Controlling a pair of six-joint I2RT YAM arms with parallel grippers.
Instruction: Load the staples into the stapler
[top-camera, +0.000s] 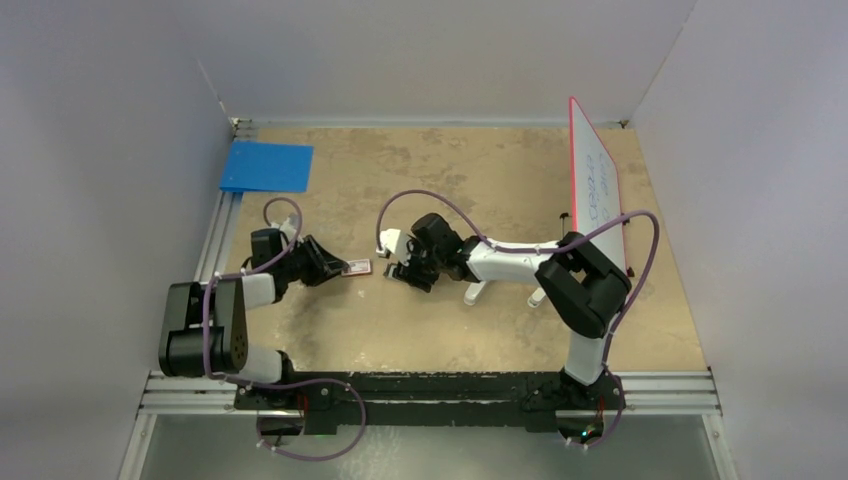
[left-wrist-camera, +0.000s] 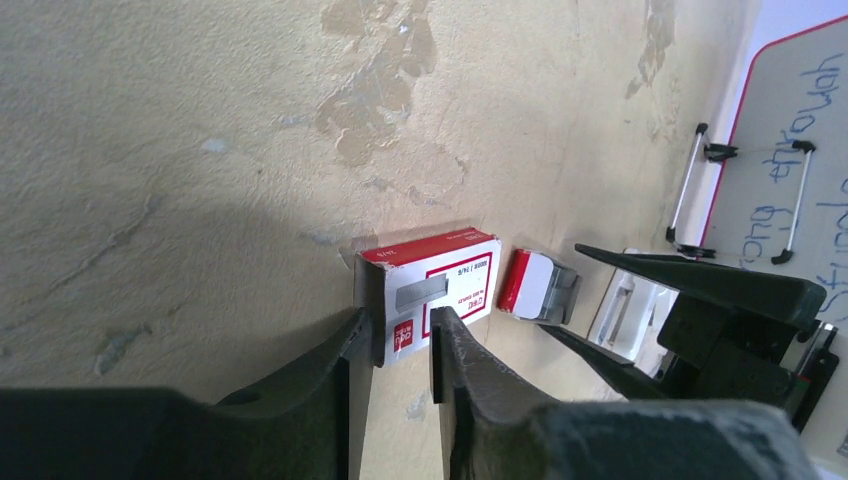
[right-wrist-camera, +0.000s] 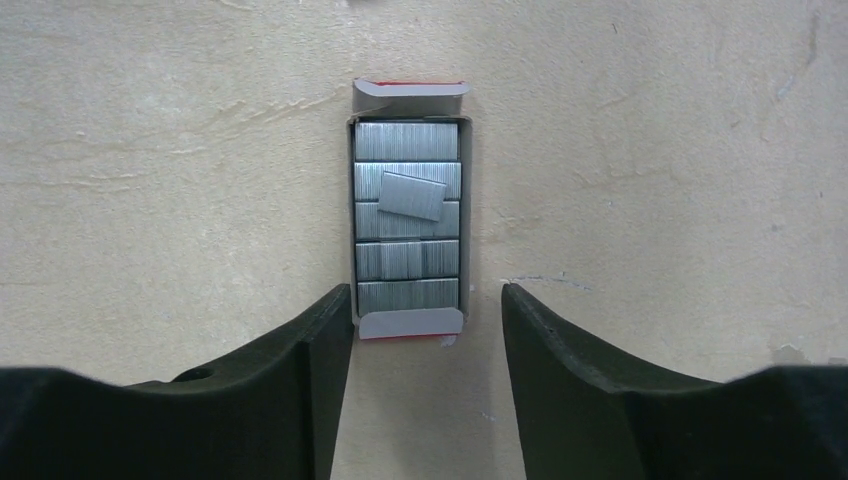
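Right gripper (right-wrist-camera: 425, 300) spread around tray (right-wrist-camera: 410, 323) end; staples (right-wrist-camera: 408, 260) fill tray

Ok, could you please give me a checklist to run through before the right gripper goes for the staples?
1. The red-and-white cardboard tray is open, grey staple rows exposed: ok.
2. A small loose grey block of staples lies tilted atop the rows, unobstructed: ok.
3. The right gripper is open, straddling the tray's near end: ok.
4. It is centred over the loose block: not ok, the block lies farther along the tray.
5. The left gripper is shut on the red-and-white cardboard sleeve: ok.
6. The white stapler is open and ready: cannot tell, not clearly shown.
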